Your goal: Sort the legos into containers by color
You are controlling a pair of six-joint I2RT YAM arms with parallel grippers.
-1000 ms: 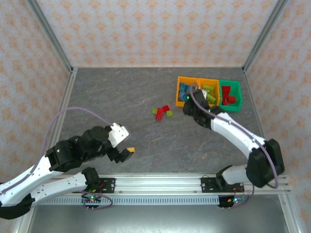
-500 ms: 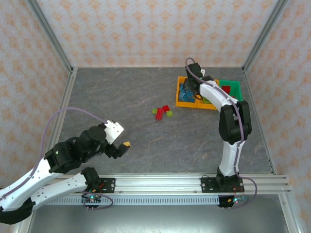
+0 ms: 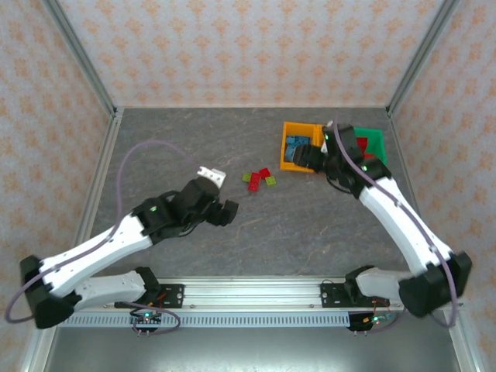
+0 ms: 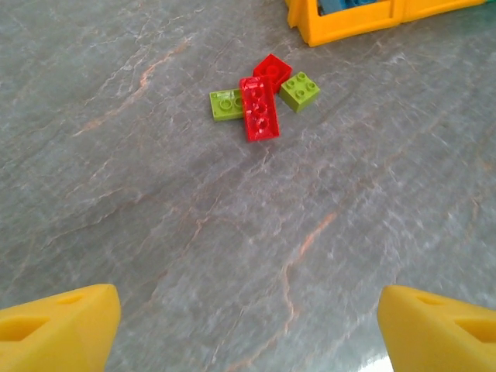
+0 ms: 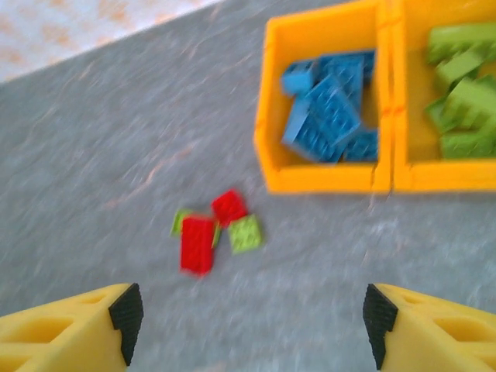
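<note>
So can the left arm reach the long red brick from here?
Probably yes. The left gripper is open and faces the long red brick, with nothing on the table between them. The green bricks beside it may crowd the grasp.

surface: grey veined table (image 3: pixel 194 147) | just right of centre: two red and two lime legos (image 3: pixel 259 179), clustered, touching | upper right: joined containers (image 3: pixel 284 147), orange and green

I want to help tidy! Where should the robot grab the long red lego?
Pinch the long red lego across its narrow width at the near end, coming straight down: it lies tilted, and lime bricks crowd its far half.
</note>
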